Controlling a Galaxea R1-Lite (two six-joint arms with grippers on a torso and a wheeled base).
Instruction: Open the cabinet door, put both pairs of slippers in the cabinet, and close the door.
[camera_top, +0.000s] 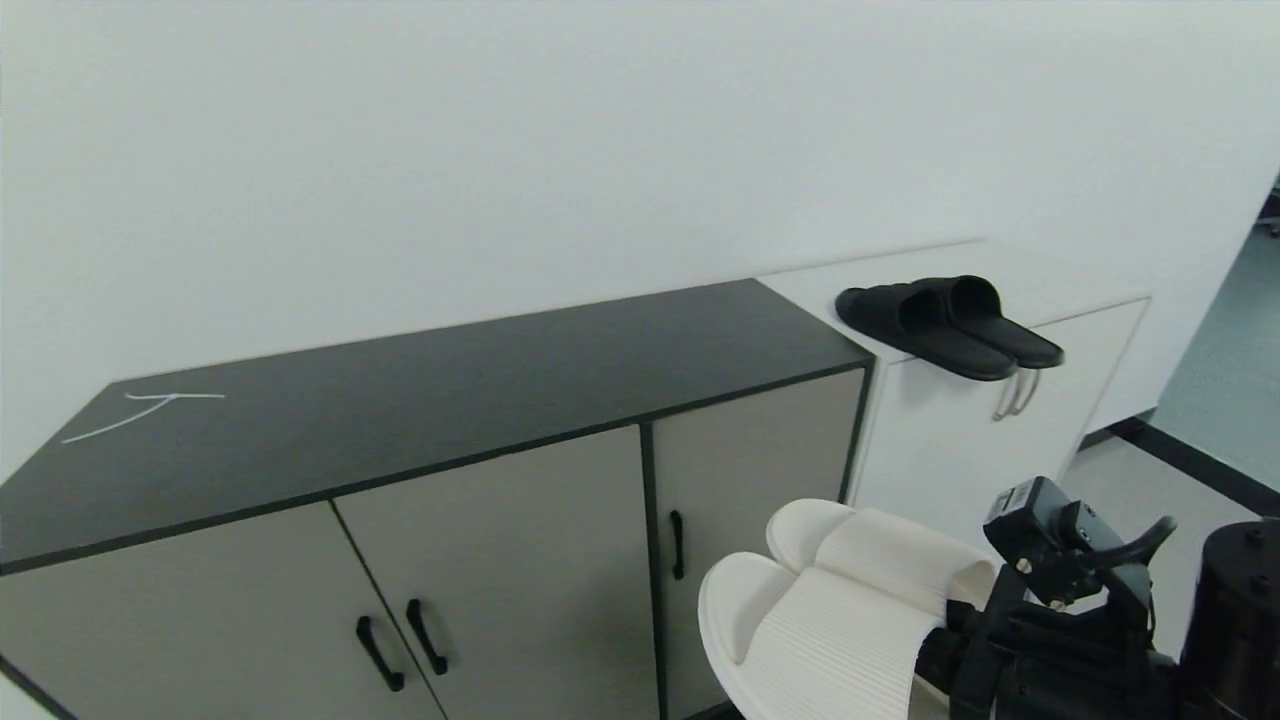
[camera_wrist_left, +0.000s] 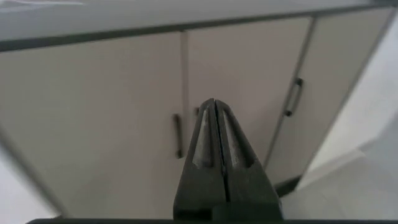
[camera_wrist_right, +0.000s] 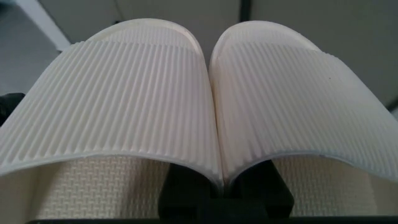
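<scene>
Two pairs of slippers were in sight. The white slippers (camera_top: 840, 610) were held in the air before the dark-topped cabinet (camera_top: 450, 370), side by side with their toes toward its doors. The right pincer (camera_wrist_right: 224, 190) was clamped on them where their inner edges met. The black slippers (camera_top: 950, 320) lay together on top of the white cabinet (camera_top: 950, 450) that stood just beside the dark one. They rested near its front edge, and their near ends reached slightly over it, above the pale handles (camera_top: 1017, 393).

All three grey doors (camera_top: 520, 560) of the dark-topped cabinet were shut, and each had a black handle (camera_top: 677, 545). The left pincer (camera_wrist_left: 215, 124) was closed on nothing, its fingers pressed flat together. It pointed at those doors, apart from them. A thin white mark (camera_top: 140, 410) crossed the far left of the dark top.
</scene>
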